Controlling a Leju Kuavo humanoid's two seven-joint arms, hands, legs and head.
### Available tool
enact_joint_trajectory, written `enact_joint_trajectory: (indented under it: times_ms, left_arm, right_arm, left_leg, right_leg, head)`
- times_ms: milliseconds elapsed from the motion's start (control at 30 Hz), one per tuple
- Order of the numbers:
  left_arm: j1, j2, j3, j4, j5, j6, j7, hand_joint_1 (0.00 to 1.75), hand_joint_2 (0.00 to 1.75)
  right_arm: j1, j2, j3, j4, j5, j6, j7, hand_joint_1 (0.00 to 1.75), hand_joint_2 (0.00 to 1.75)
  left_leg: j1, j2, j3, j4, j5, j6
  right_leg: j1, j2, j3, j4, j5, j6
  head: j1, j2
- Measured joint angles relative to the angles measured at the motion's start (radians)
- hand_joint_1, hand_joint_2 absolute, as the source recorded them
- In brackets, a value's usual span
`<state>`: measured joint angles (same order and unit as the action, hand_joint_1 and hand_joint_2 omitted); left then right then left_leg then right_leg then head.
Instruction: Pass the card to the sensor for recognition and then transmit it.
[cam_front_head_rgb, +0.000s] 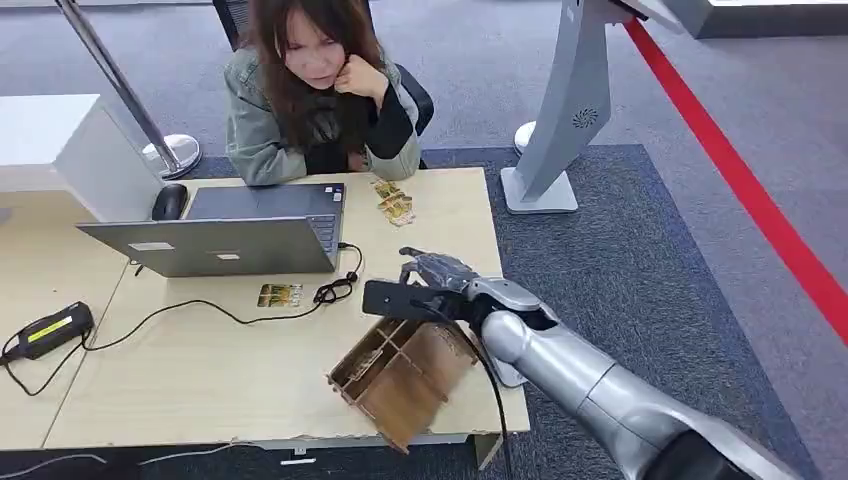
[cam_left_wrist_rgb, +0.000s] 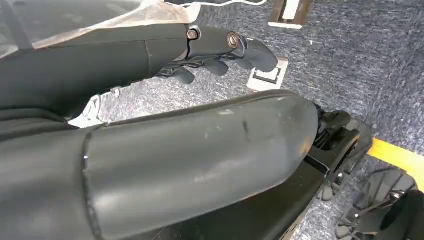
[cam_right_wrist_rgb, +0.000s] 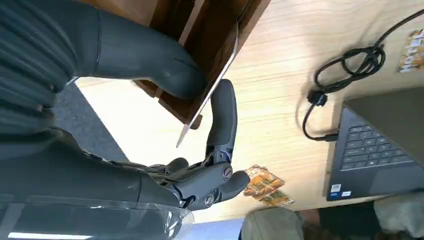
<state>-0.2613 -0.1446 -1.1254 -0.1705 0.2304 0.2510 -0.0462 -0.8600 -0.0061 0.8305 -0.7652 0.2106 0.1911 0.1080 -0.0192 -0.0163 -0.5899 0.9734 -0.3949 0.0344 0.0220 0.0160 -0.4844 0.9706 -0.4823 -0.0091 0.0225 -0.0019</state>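
Right hand (cam_right_wrist_rgb: 200, 120) pinches a thin flat card (cam_right_wrist_rgb: 210, 92) edge-on between thumb and finger, above the brown wooden compartment box (cam_front_head_rgb: 400, 375).

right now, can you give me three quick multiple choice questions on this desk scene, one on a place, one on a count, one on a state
1. Where is the wooden organizer?
A. near front edge of the table
B. on the laptop
C. on the floor

2. How many laptops are on the table?
A. three
B. two
C. one

3. What is the right hand doing?
A. hanging empty
B. pinching a thin card
C. pressing laptop keys

Answers: 1 A, it sits tilted by the front edge. 2 C, a single grey laptop stands open. 3 B, the right wrist view shows the card between thumb and finger.
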Motion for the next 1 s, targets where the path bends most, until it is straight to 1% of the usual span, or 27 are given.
enact_joint_trajectory:
  times_ms: [100,200,367,567,633,700,800,867,1000]
  left_arm:
    - [0.0,0.0,0.0,0.0,0.0,0.0,0.0,0.0,0.0]
    - [0.0,0.0,0.0,0.0,0.0,0.002,0.0,0.0,0.0]
    - [0.0,0.0,0.0,0.0,-0.002,0.005,0.0,0.0,0.0]
    - [-0.001,-0.001,0.0,0.0,-0.008,0.007,0.0,0.0,0.0]
    - [-0.001,-0.001,0.0,0.0,-0.011,0.007,0.0,0.0,0.0]
    - [-0.001,-0.001,0.0,0.0,-0.012,0.007,0.0,0.0,0.0]
    - [-0.002,-0.001,0.0,0.0,-0.016,0.001,0.0,0.0,0.0]
    - [-0.002,-0.001,0.0,0.0,-0.018,0.0,0.0,0.0,0.0]
    - [-0.002,-0.001,0.0,0.0,-0.018,-0.002,0.0,0.0,0.0]
  right_arm:
    - [0.0,0.003,0.002,0.005,0.023,-0.029,0.0,1.75,1.75]
    - [-0.002,0.007,0.01,0.009,0.091,-0.092,0.016,1.75,1.75]
    - [-0.006,0.016,0.031,0.019,0.221,-0.159,0.052,1.75,1.75]
    - [-0.006,0.027,0.043,0.02,0.349,-0.186,0.074,1.75,1.75]
    - [-0.005,0.032,0.043,0.02,0.35,-0.183,0.065,1.75,1.75]
    - [-0.002,0.036,0.036,0.02,0.329,-0.163,0.043,1.75,1.75]
    - [0.01,0.046,0.011,0.02,0.248,-0.112,0.005,1.75,1.75]
    - [0.017,0.05,-0.007,0.021,0.211,-0.095,-0.008,1.75,1.75]
    - [0.02,0.053,-0.041,0.034,0.167,-0.1,-0.037,1.75,1.75]
  left_leg:
    - [0.0,0.0,0.0,0.0,0.0,0.0]
    - [0.0,0.0,0.0,0.0,0.0,0.0]
    - [0.0,0.0,0.0,0.0,0.0,0.0]
    - [0.0,0.0,0.0,0.0,0.0,0.0]
    - [0.0,0.0,0.0,0.0,0.0,0.0]
    - [0.0,0.0,0.0,0.0,0.0,0.0]
    - [0.0,0.0,0.0,0.0,0.0,0.0]
    - [0.0,0.0,0.0,0.0,0.0,0.0]
    - [0.0,0.0,0.0,0.0,0.0,0.0]
  right_leg:
    - [0.0,0.0,0.0,0.0,0.0,0.0]
    - [0.0,0.0,0.0,0.0,0.0,0.0]
    - [0.0,0.0,0.0,0.0,0.0,0.0]
    - [0.0,0.0,0.0,0.0,0.0,0.0]
    - [0.0,0.0,0.0,0.0,0.0,0.0]
    - [0.0,0.0,0.0,0.0,0.0,0.0]
    - [0.0,0.0,0.0,0.0,0.0,0.0]
    - [0.0,0.0,0.0,0.0,0.0,0.0]
    - [0.0,0.0,0.0,0.0,0.0,0.0]
  head:
    - [0.0,0.0]
    - [0.0,0.0]
    - [0.0,0.0]
    - [0.0,0.0]
    - [0.0,0.0]
    - [0.0,0.0]
    - [0.0,0.0]
    - [0.0,0.0]
    - [0.0,0.0]
